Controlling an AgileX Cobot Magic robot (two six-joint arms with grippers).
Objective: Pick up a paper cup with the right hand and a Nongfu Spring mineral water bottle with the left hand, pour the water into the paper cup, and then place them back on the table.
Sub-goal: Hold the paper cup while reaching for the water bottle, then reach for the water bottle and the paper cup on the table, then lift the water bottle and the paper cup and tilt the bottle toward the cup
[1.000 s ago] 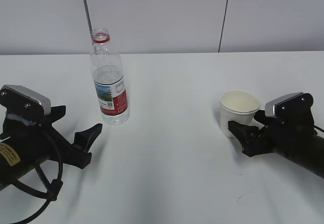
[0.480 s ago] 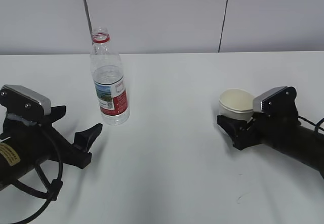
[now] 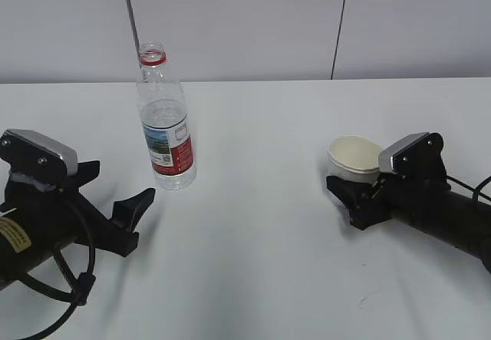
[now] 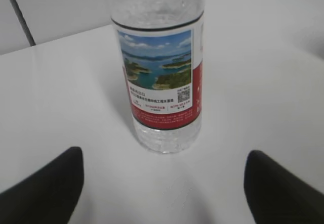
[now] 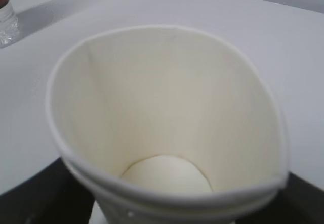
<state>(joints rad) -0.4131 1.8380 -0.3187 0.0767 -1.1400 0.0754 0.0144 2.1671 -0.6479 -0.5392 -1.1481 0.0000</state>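
The paper cup stands on the white table at the right. My right gripper has a finger against each side of it. In the right wrist view the cup fills the frame, empty, its rim pressed slightly oval between the dark fingers of that gripper. The Nongfu Spring bottle stands upright at the left, uncapped, partly full. My left gripper lies low just in front of it, open and empty. Seen from the left wrist, the bottle stands beyond the gripper, not between its spread fingers.
A small dark scuff marks the table near the front right. A grey panelled wall runs behind the table's far edge. The bottle's base shows at the far left of the right wrist view.
My right gripper has slid left around the cup and its fingers have come in against it; the cup has shifted slightly left. The left arm and the bottle have not moved.
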